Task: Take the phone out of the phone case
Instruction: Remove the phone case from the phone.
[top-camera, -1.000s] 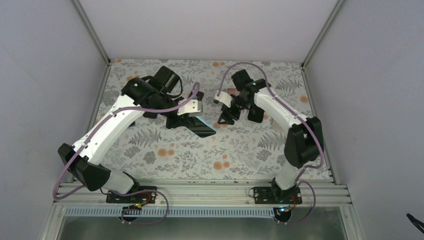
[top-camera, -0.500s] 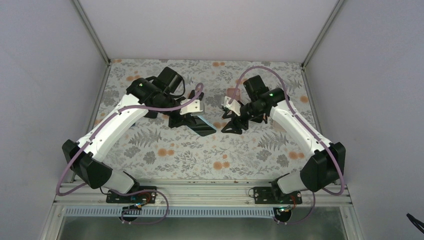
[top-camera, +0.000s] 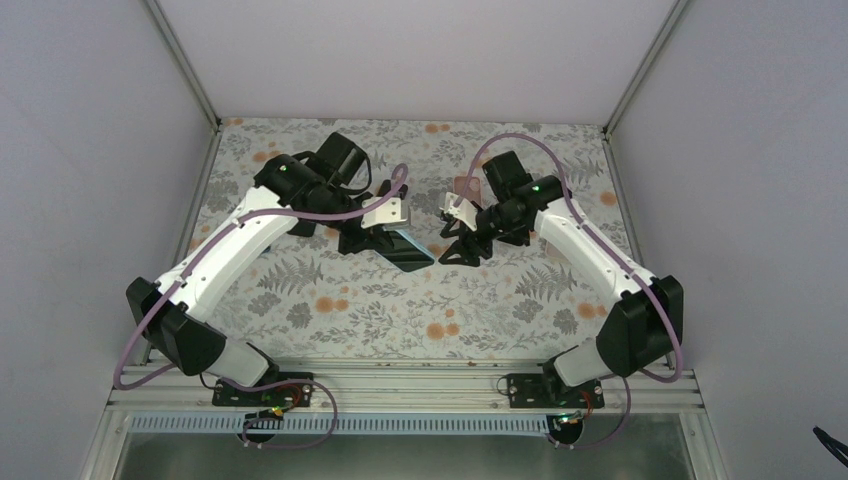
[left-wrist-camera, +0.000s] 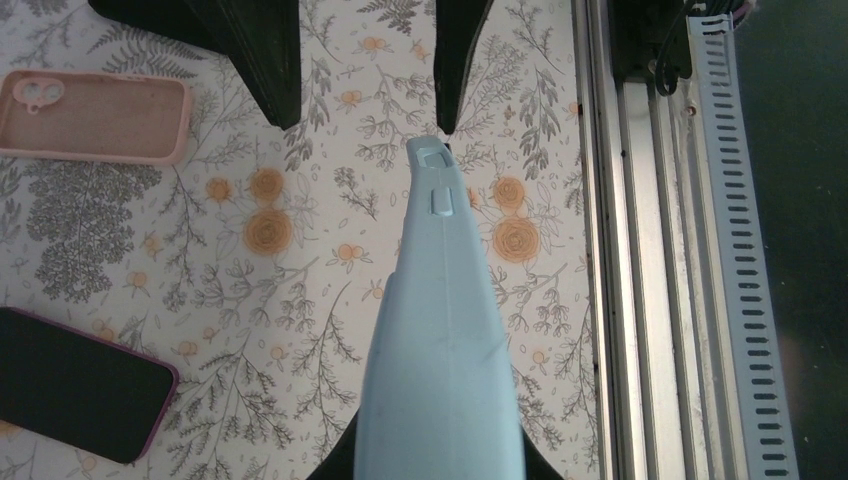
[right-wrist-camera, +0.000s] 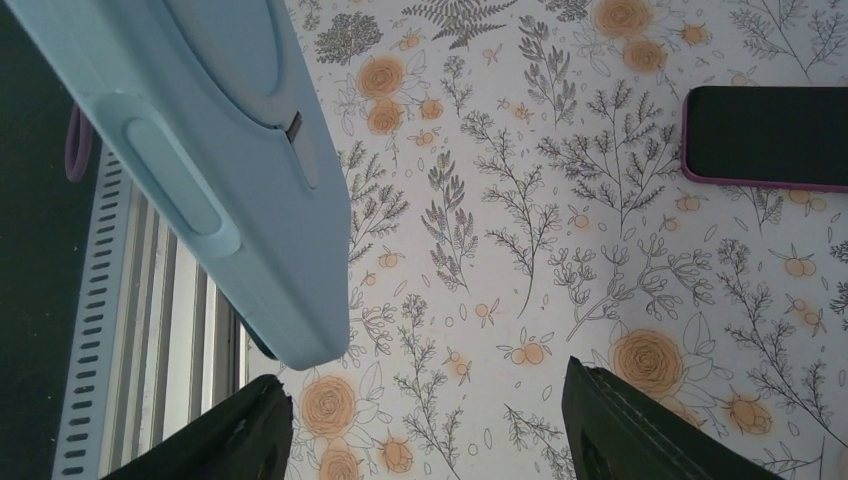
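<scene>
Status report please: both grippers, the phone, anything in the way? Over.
Left gripper shut on blue-cased phone. Right gripper open, close to its free end. Pink case, second phone lie aside.

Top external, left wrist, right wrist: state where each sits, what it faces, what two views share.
Top external: above and behind the robot, looking down on the table; left pincer and right pincer both show.
Left wrist: on the left wrist, looking along the gripped blue case toward the open right pincer; own pincer barely shows.
Right wrist: on the right wrist, looking down at the table; own open pincer at the bottom.
Shared: both wrist views show the blue case and purple-cased phone.
</scene>
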